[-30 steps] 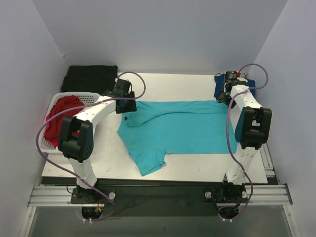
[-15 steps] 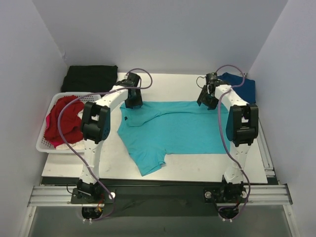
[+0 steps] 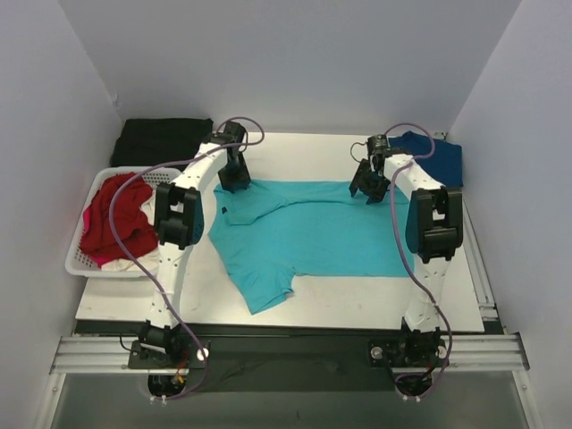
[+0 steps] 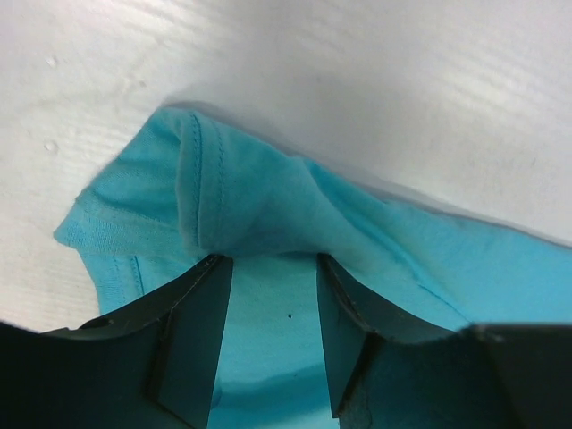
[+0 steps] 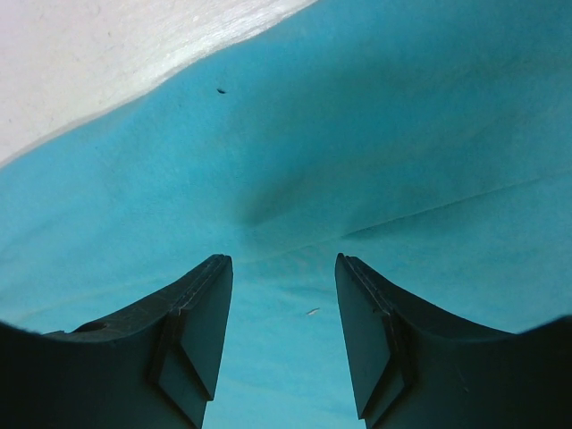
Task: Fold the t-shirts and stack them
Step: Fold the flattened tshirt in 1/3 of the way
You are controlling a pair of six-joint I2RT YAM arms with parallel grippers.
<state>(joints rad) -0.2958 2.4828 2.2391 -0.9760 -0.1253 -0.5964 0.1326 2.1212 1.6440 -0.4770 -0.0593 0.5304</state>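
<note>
The teal shirt (image 3: 322,232) lies spread flat across the middle of the table (image 3: 304,147), one sleeve pointing to the table's near edge. The left gripper (image 4: 271,262) is low at the shirt's far left corner, jaws moderately wide, a raised fold of hem bunched right at the fingertips (image 4: 198,331). The right gripper (image 5: 281,261) is low over the shirt's far edge towards the table's right side, jaws equally wide, the cloth nearly flat beneath them. The navy shirt (image 3: 438,156) sits on the table's far right corner. The red shirt (image 3: 116,219) fills the basket (image 3: 89,264) at the table's left edge.
</note>
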